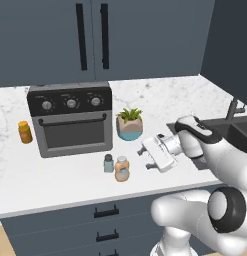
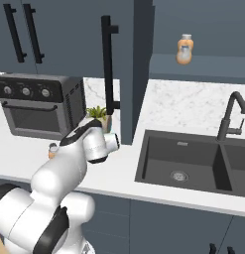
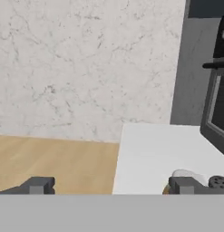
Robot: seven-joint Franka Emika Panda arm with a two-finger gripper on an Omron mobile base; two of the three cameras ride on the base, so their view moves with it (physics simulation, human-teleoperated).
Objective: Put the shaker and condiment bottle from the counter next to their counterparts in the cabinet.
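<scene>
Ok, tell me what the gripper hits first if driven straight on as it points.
Probably the condiment bottle: the open gripper points along the counter toward it, its pale cap just behind one fingertip in the hand view. Height is unclear; it may skim past.

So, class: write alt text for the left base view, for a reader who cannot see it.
A white robot arm holds its open end effector just right of an orange bottle and a small blue-grey shaker on a marble counter. Behind them stand a toaster oven and a potted plant.

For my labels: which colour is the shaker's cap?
Dark grey; the shaker shows best in the left base view.
</scene>
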